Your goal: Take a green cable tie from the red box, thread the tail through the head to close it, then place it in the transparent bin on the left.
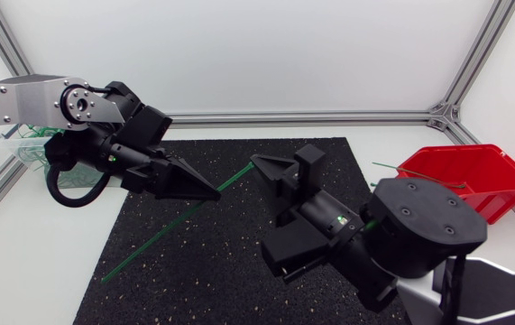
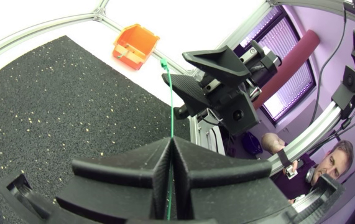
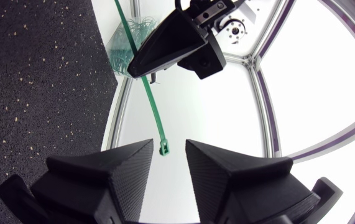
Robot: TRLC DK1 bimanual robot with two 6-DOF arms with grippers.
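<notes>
A long green cable tie [image 1: 171, 227] slants above the black mat. My left gripper [image 1: 210, 191] is shut on it nearer its head end; in the left wrist view the tie [image 2: 171, 106] rises from between the closed fingers [image 2: 158, 165]. The tie's head end [image 3: 163, 148] hangs in the gap of my right gripper [image 3: 168, 158], which is open and does not touch it. In the head view the right gripper [image 1: 286, 173] sits just right of the tie's upper end. The red box [image 1: 469, 176] stands at the far right. The transparent bin [image 1: 33, 149] lies behind the left arm.
A black speckled mat [image 1: 194, 271] covers the table's middle. The transparent bin [image 3: 127, 43] holds several closed green ties. A few green ties stick out of the red box [image 2: 135, 45]. Aluminium frame rails [image 1: 329, 116] run along the table's edges.
</notes>
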